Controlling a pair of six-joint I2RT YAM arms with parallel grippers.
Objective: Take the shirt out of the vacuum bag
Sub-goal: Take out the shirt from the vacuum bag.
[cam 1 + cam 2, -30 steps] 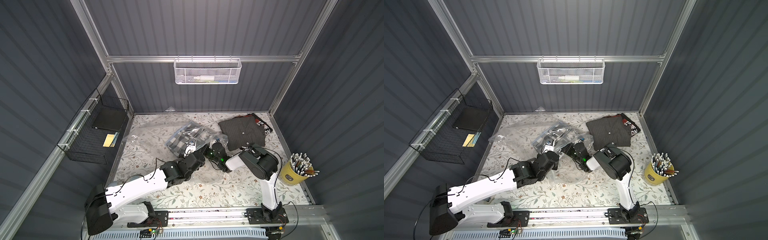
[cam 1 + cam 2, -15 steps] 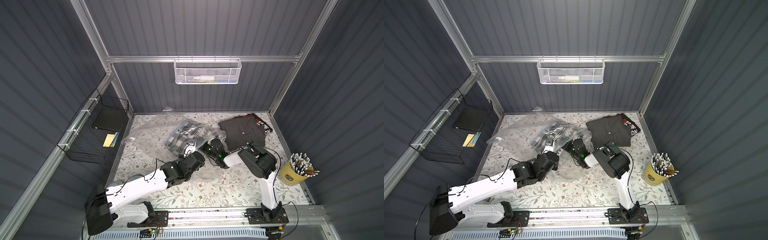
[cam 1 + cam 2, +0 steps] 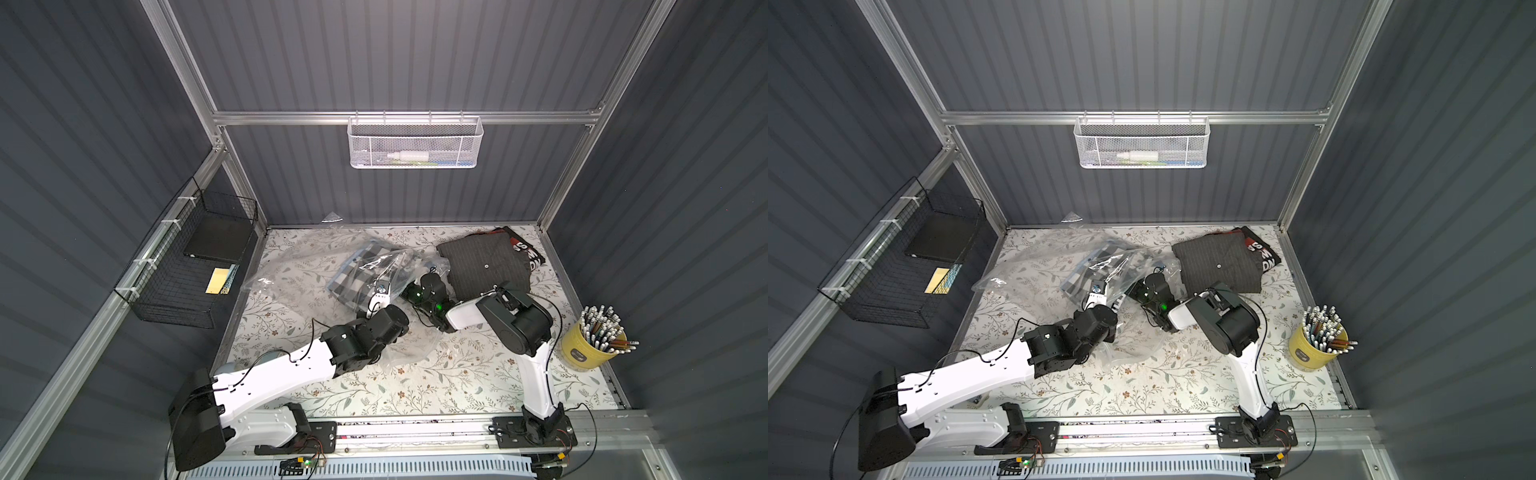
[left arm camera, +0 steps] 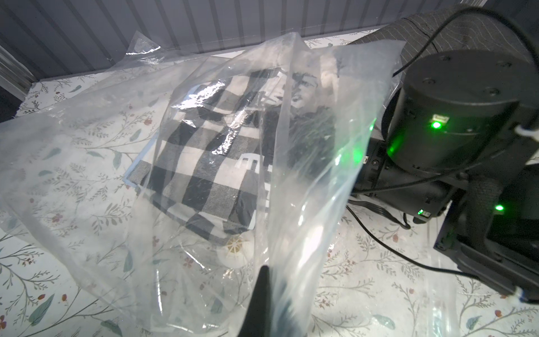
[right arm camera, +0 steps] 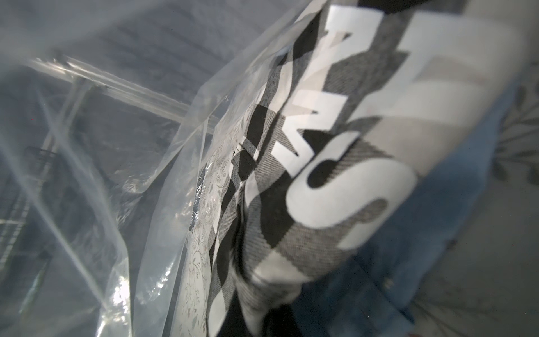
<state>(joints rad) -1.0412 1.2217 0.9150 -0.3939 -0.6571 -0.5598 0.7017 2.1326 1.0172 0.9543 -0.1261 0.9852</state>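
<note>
Right gripper (image 3: 417,288): jaws pressed together. They aren't visible themselves, but in the right wrist view the checked cloth bunches right where they'd meet, so it looks like a pinch on the shirt (image 5: 320,175) at its near edge. That gripper sits inside the open mouth of the vacuum bag (image 3: 299,266).

Left gripper (image 3: 381,289): jaws shut on a fold of the bag's top layer. The left wrist view shows the film tented up from one finger (image 4: 262,291), holding the mouth up.

The shirt is folded, black-and-white check with white lettering. It lies on the table (image 3: 457,374) inside the bag, near the mouth. The bag's round white valve (image 4: 234,251) shows just beside the shirt's near corner. The rest of the bag is spread flat toward the far left corner.

A dark striped garment (image 3: 482,266) lies just beside the bag, outside it. A yellow cup of pens (image 3: 590,345) stands well apart.

Progress, judged: the bag is open and both grips are set. Nothing is out yet, the shirt is still fully under plastic. Left to do: draw the shirt out through the mouth while the film stays held, then set it clear.
</note>
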